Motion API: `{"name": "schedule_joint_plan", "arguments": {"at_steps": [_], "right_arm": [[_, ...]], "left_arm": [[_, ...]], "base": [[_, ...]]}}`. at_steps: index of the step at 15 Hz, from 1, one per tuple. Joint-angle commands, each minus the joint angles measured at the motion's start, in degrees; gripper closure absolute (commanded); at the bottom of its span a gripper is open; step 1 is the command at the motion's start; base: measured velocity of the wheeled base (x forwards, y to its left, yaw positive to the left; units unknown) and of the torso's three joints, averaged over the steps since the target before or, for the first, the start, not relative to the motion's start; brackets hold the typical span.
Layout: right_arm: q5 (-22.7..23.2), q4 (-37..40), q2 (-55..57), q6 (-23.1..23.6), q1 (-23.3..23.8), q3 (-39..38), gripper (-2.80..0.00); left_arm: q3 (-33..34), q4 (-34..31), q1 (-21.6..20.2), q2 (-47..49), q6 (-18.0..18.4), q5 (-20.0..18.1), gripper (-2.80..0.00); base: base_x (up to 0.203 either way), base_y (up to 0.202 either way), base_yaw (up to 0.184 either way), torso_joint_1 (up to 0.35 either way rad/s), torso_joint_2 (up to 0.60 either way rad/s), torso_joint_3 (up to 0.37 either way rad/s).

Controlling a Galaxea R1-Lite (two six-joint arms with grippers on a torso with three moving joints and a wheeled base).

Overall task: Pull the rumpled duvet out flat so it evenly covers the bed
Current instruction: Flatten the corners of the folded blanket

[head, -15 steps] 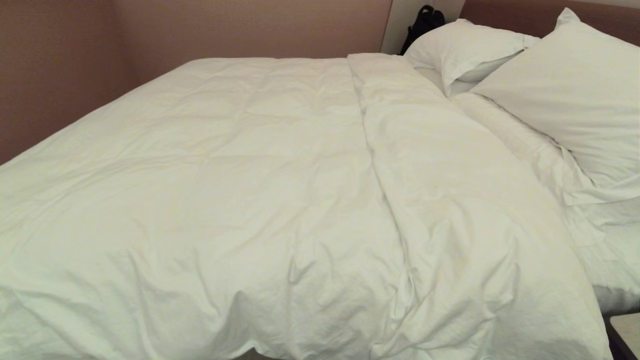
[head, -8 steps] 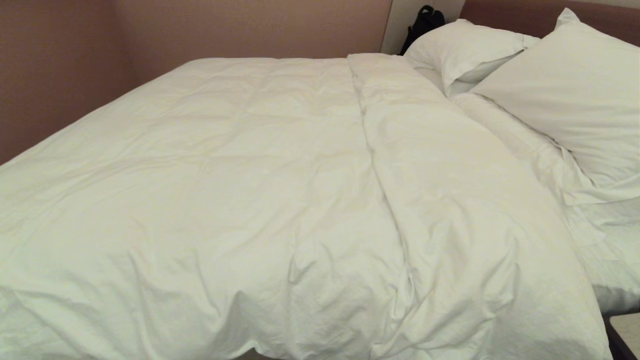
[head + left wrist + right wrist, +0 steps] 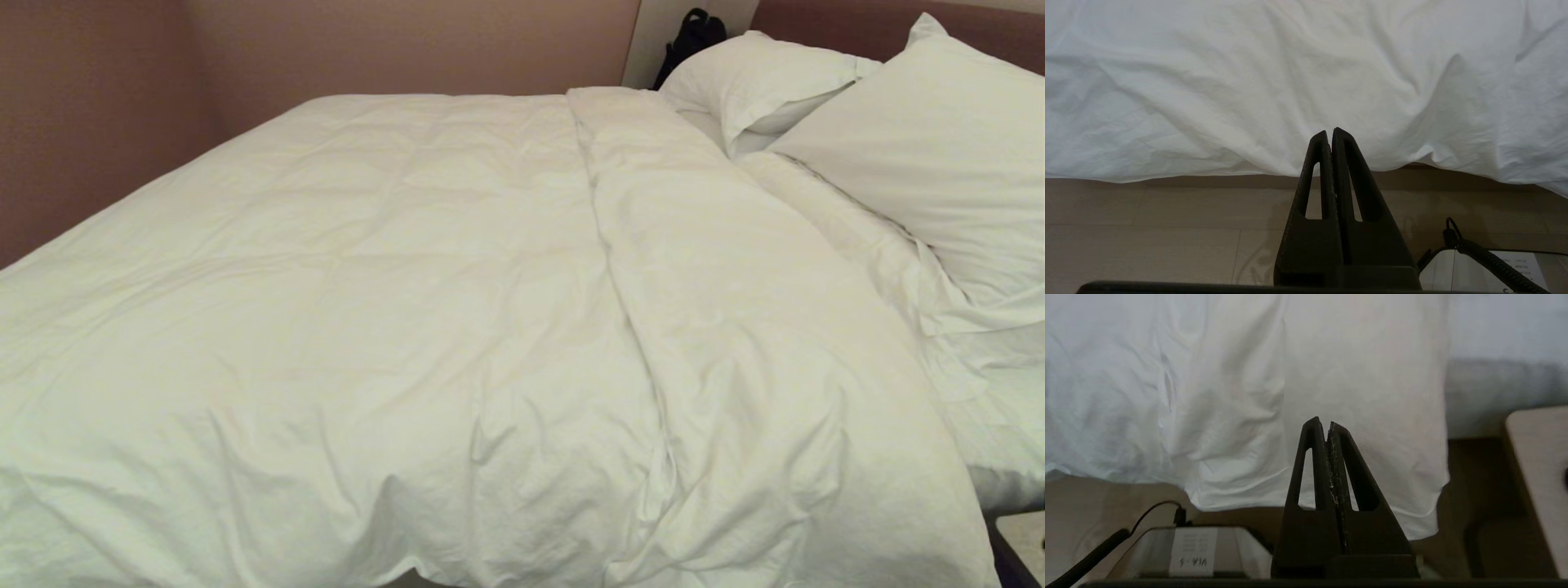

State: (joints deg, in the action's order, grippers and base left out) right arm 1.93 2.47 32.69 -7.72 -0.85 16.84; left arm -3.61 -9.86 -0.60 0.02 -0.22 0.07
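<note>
While both point at the duvet [image 3: 1249, 81], left gripper [image 3: 1330, 131] and right gripper [image 3: 1323, 421] are closed.

The duvet [image 3: 457, 327] is plain white with no print, and the two pillows [image 3: 922, 163] beside it are the same white. Behind the duvet the wall [image 3: 392, 45] is a dull pinkish brown and the headboard [image 3: 833, 24] reddish brown, with a black bag [image 3: 690, 37] next to it. Below the duvet's hem the floor [image 3: 1167, 228] is pale beige wood grain, and both grippers [image 3: 1331, 134] [image 3: 1323, 424] are matt black.
</note>
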Motion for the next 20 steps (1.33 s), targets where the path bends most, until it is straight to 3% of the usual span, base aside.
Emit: {"name": "schedule_joint_plan", "arguments": {"at_steps": [1,5,9,14,17,20], "right_arm": [[0.64,-6.81,14.39,-2.63,-0.06,-0.01,0.0],[0.85,-18.66,31.76,-4.72,0.19,-0.64,0.0],[0.85,-21.86,33.04,-4.99,2.52,-1.98,0.0],[1.79,-21.83,29.61,-0.37,4.37,-4.23,0.0],[3.79,-19.18,20.2,4.05,4.36,-4.95,0.0],[5.77,-12.71,10.17,5.56,4.25,-3.96,0.0]], "left_arm": [[0.0,-0.07,-0.02,-0.02,-0.04,0.01,0.0],[0.0,-0.07,-0.02,-0.02,-0.04,0.01,0.0],[0.0,-0.07,-0.02,-0.02,-0.04,0.01,0.0],[0.0,-0.07,-0.02,-0.02,-0.04,0.01,0.0],[0.0,-0.07,-0.02,-0.02,-0.04,0.01,0.0],[0.0,-0.07,-0.02,-0.02,-0.04,0.01,0.0]], "base": [[0.0,0.0,0.0,0.0,0.0,0.0],[0.0,0.0,0.0,0.0,0.0,0.0],[0.0,0.0,0.0,0.0,0.0,0.0],[0.0,0.0,0.0,0.0,0.0,0.0],[0.0,0.0,0.0,0.0,0.0,0.0],[0.0,0.0,0.0,0.0,0.0,0.0]]}}
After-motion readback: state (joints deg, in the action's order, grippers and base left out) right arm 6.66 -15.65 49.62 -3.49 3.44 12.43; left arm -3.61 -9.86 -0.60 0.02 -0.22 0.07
